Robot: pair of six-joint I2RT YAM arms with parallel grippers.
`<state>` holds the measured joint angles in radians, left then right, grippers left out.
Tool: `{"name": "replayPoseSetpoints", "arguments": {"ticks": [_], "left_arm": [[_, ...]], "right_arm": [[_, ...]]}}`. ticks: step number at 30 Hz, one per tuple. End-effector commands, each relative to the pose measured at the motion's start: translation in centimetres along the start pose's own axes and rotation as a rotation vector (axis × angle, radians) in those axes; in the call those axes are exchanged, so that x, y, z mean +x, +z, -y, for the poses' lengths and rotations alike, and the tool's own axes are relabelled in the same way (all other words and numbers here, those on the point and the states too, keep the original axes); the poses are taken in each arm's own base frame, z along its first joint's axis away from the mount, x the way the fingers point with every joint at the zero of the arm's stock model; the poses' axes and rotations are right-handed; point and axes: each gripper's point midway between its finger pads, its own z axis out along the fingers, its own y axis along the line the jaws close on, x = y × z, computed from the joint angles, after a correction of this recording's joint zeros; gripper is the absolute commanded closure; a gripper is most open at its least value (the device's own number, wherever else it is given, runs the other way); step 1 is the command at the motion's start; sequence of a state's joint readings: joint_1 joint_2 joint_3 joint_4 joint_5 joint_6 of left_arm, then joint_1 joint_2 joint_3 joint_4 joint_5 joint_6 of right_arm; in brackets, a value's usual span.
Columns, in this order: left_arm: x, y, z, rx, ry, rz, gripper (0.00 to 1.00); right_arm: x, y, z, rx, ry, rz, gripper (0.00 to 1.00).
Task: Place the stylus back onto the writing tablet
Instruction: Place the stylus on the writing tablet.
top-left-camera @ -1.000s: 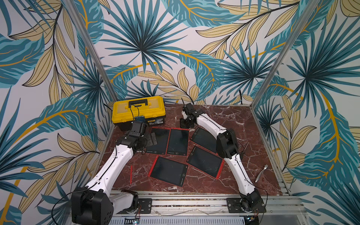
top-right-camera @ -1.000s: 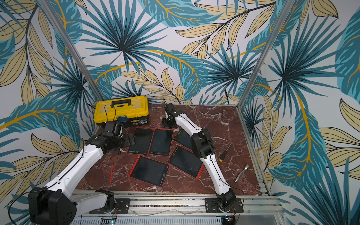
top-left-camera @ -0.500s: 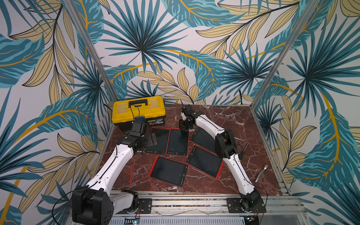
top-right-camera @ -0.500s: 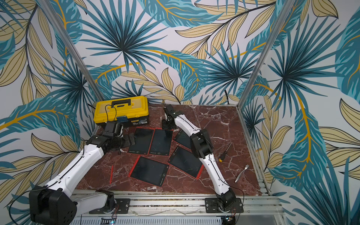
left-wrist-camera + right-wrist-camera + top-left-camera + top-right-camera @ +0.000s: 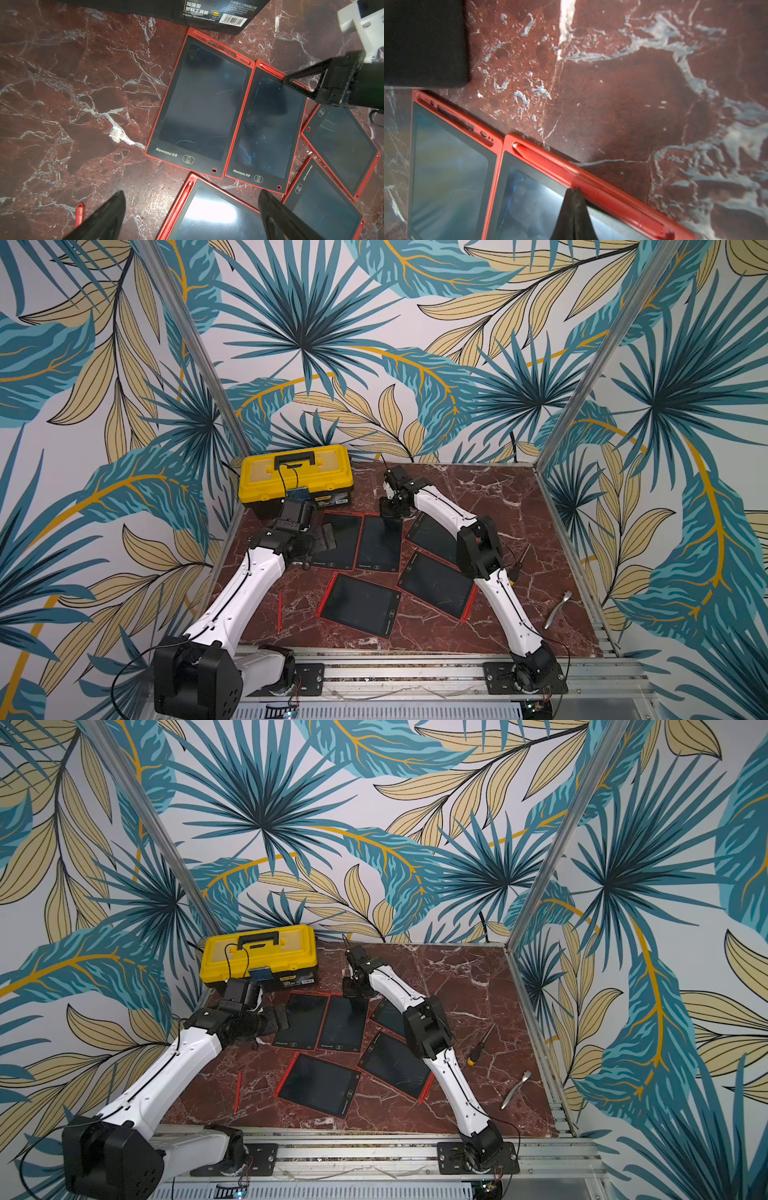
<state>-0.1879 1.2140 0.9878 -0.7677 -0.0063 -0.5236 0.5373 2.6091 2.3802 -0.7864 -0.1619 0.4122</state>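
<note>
- A yellow toolbox (image 5: 296,477) stands at the far left corner of the tabletop (image 5: 478,489). A screwdriver (image 5: 478,1050) and a metal handle (image 5: 557,610) lie well apart on the right.
- Five red-framed tablets crowd the middle. Two sit side by side just in front of the toolbox, two lie angled under the right arm, and one (image 5: 359,605) is nearer the front.
- The stylus (image 5: 550,164) lies in the slot along the far short edge of the middle writing tablet (image 5: 379,543). Its long axis runs left to right, and its pale tip points left toward the neighbouring tablet (image 5: 340,539), whose own slot lies empty.
- The right gripper (image 5: 574,192) is clenched with nothing between its jaws, its tips at the stylus's screen side. Whether they touch it cannot be told.
- The left gripper (image 5: 192,193) hangs released near the neighbouring tablet's left edge, grasping nothing.
- A loose stylus (image 5: 279,612) lies on bare marble beside the left forearm, long axis front to back, apart from every tablet.
</note>
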Motion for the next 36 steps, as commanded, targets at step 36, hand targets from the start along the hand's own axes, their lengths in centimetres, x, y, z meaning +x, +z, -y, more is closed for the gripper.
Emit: {"name": "replayPoseSetpoints", "arguments": {"ticks": [36], "left_arm": [[1.7, 1.9, 1.8, 0.105, -0.028, -0.096, 0.0]], "right_arm": [[-3.5, -2.8, -0.5, -0.13, -0.059, 0.14, 0.69]]}}
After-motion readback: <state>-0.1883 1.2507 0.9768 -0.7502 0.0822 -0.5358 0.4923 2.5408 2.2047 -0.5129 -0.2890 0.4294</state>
